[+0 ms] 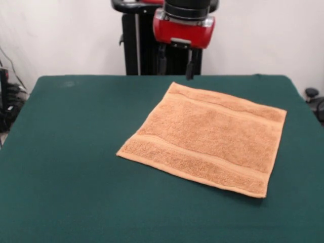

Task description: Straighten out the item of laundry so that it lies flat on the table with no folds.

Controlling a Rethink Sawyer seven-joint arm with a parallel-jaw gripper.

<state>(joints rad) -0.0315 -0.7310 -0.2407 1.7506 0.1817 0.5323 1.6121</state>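
The orange-tan terry towel (207, 136) lies spread on the dark green table (66, 152), right of centre, turned at a slight angle. It looks flat, with a woven band near its far edge and another near its near edge. No fold shows. My gripper (175, 63) hangs from the red wrist above the table's far edge, just beyond the towel's far left corner. Its two dark fingers (161, 61) are apart, open, and hold nothing. It does not touch the towel.
The black pedestal (136, 40) stands behind the table's far edge. Cables and dark gear (7, 101) sit off the table's left side. A small dark object (311, 93) sits off the right side.
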